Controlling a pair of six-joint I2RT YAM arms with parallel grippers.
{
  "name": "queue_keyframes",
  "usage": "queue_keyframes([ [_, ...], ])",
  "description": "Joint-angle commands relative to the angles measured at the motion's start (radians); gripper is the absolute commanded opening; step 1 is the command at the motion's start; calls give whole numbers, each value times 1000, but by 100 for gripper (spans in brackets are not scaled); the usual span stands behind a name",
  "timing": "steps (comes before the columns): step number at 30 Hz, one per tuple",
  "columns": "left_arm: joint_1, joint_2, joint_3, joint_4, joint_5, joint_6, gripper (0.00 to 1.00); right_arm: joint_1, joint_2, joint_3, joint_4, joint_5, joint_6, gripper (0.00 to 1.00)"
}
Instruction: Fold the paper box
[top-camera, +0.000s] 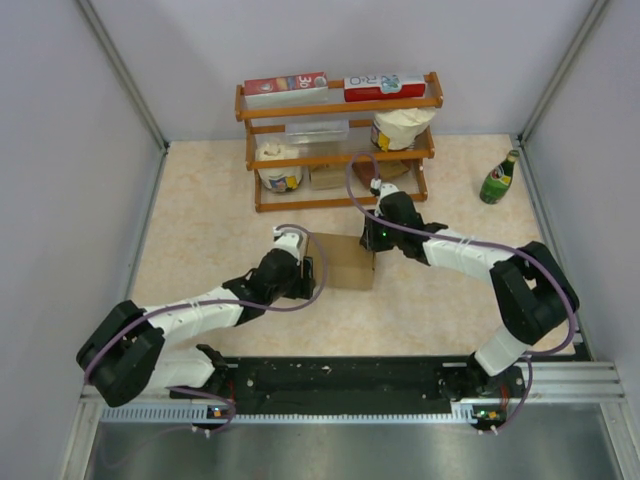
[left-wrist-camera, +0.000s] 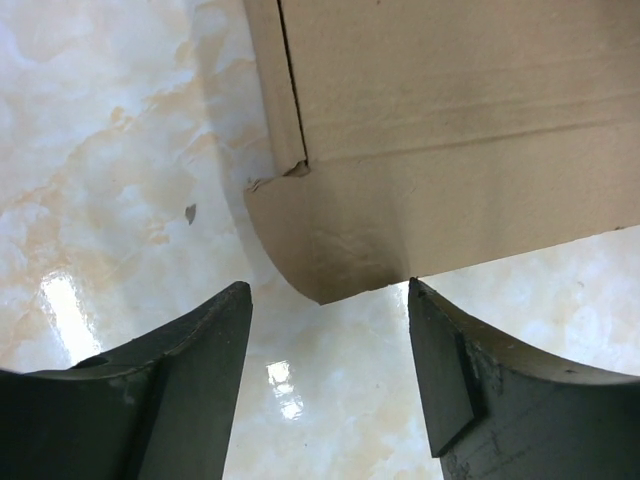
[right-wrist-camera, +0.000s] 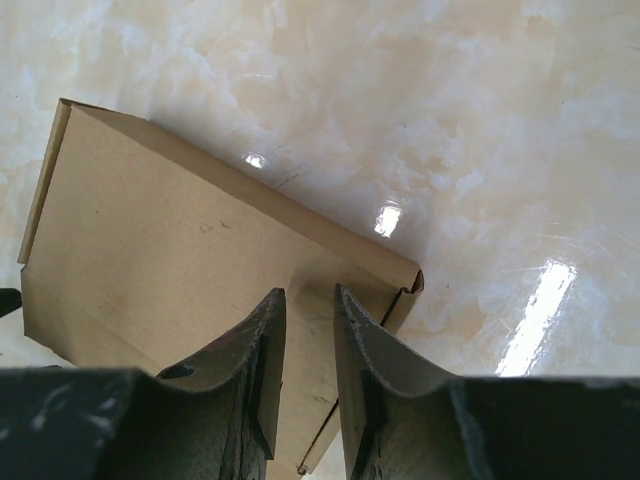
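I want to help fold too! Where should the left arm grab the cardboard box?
Probably the rounded flap at the left corner of the cardboard box. Thin and jutting out, it sits ahead of the left gripper, its jaws open, so come straight in from the left.

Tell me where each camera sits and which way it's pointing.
Top external: above and behind the arms, looking down on the table, shelf, paper box; both whole arms show.
Left wrist: on the left arm, looking past the open left hand at the box's rounded flap; only its fingers show.
Right wrist: on the right arm, looking down past the right hand onto the box's flat panel; only its fingers show.
Shared: every view shows the paper box.
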Motion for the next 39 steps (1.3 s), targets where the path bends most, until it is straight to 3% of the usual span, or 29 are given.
queue_keyframes([
  [1,8,-21,-19,47,-18,-3,66,-4,39,32,-64,-24,-2,26],
  [11,36,22,10,102,-1,32,62,-4,49,49,-83,-18,-12,26],
  [22,56,46,19,163,50,43,66,-4,56,55,-92,-10,-19,26],
  [39,74,111,48,210,169,29,63,-7,68,60,-98,-5,-22,26],
])
